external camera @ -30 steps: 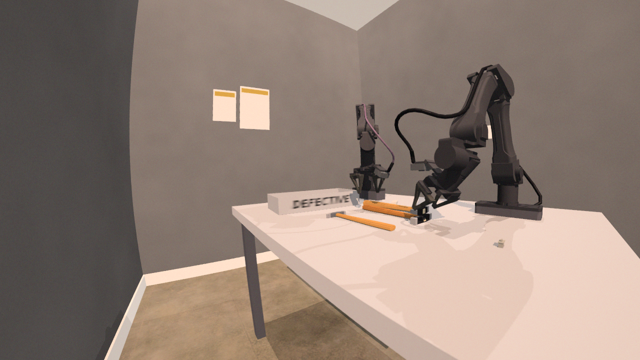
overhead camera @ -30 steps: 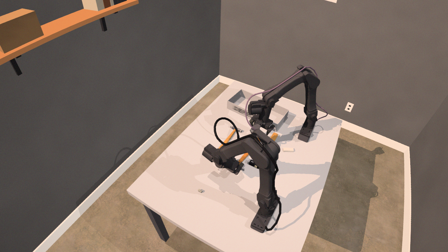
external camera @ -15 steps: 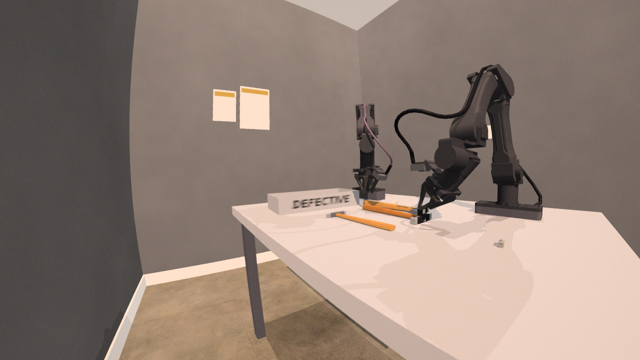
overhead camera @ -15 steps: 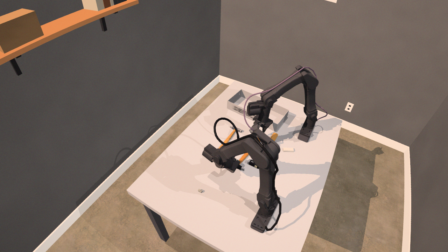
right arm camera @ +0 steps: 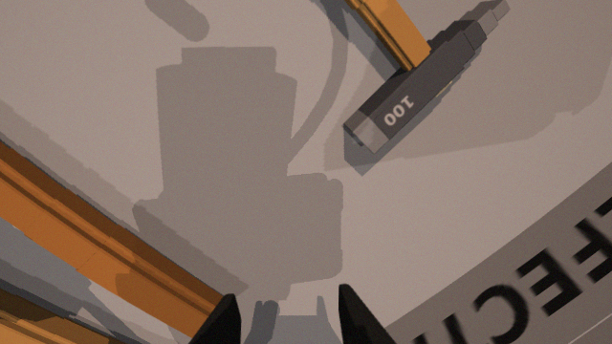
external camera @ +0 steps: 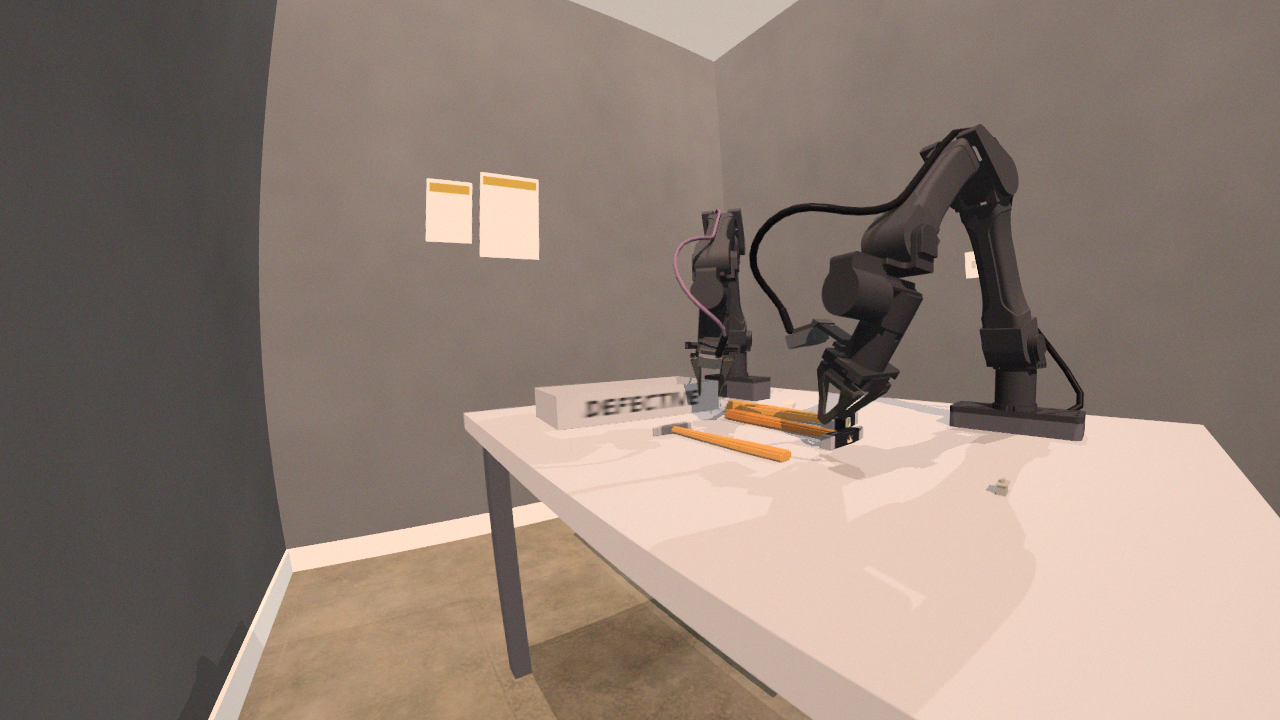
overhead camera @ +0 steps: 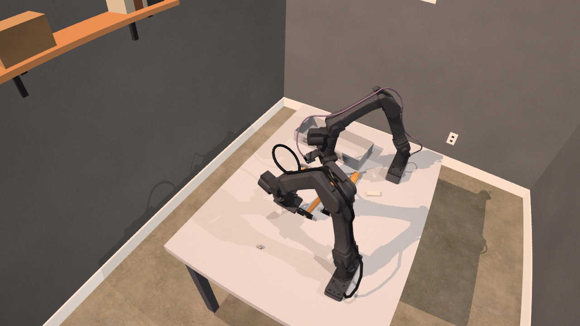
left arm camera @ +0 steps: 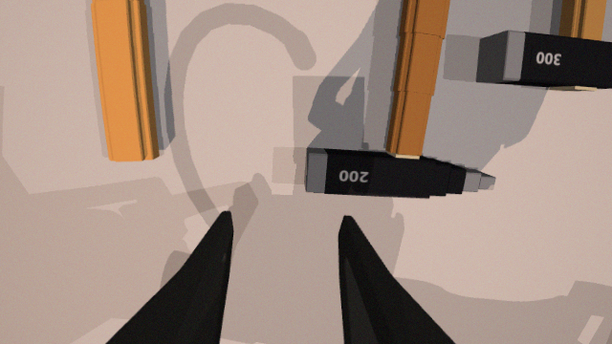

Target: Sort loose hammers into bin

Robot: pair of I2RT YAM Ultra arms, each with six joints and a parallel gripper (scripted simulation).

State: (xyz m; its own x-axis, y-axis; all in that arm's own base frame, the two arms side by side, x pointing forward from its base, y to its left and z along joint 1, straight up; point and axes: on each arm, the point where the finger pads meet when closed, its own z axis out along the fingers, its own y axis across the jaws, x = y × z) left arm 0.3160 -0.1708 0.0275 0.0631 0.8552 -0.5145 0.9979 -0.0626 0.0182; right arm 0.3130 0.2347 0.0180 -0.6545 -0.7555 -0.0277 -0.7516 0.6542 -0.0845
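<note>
Three hammers with orange handles and dark heads lie flat on the white table (overhead camera: pixel 251 267) (external camera: pixel 1029 582). Head "200" (left arm camera: pixel 382 174) (external camera: pixel 845 436) lies just ahead of my left gripper (left arm camera: pixel 287 223) (external camera: pixel 839 413), which hovers above it, half open and empty. Head "300" (left arm camera: pixel 545 59) lies beyond it. The handle of the third hammer (left arm camera: pixel 124 81) (external camera: pixel 729 443) lies to the side; its head "100" (right arm camera: pixel 411 105) shows in the right wrist view. My right gripper (right arm camera: pixel 288 301) (external camera: pixel 707 385) hangs partly open and empty between an orange handle (right arm camera: pixel 96 239) and the gray bin (right arm camera: pixel 526 268) (external camera: pixel 608 407) (overhead camera: pixel 356 147).
The bin marked DEFECTIVE stands at the far end of the table, close to the right arm. A small white block (overhead camera: pixel 373 193) lies near the right arm's base. A tiny grey piece (overhead camera: pixel 259 246) (external camera: pixel 999 486) lies toward the near edge.
</note>
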